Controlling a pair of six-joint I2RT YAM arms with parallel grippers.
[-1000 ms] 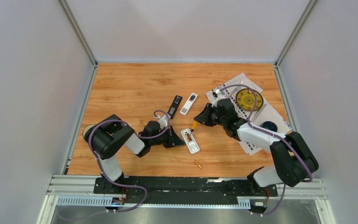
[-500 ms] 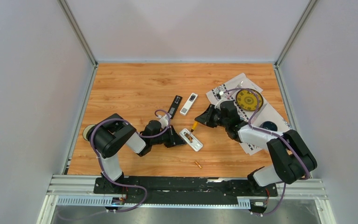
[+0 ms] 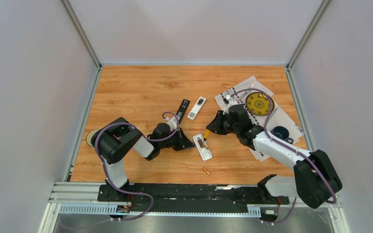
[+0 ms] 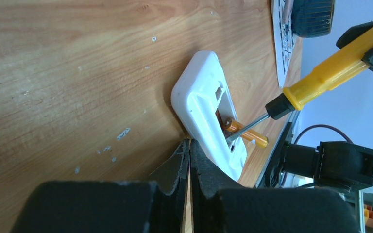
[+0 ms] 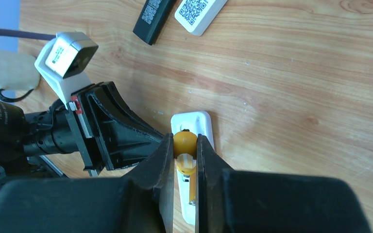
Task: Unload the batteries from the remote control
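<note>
- My right hand (image 5: 183, 148) is clenched on the yellow handle of the screwdriver (image 4: 330, 73), which slants down toward the desk (image 3: 141, 87).
- The screwdriver's metal tip reaches into the open battery bay of the white remote (image 4: 201, 104) and touches an orange-gold battery (image 4: 253, 138) there. That battery is partly lifted.
- My left hand (image 4: 189, 148) is clenched with nothing between its fingers. The fingertips rest against the long side of the white remote.
- That remote lies back-up on the desk, between my two hands.
- A loose battery (image 3: 206, 170), also orange-gold, lies on the desk nearer the arm bases, apart from the remote.
- Farther back, a black remote (image 3: 182, 108) and a small white remote (image 3: 196, 107) lie side by side.
</note>
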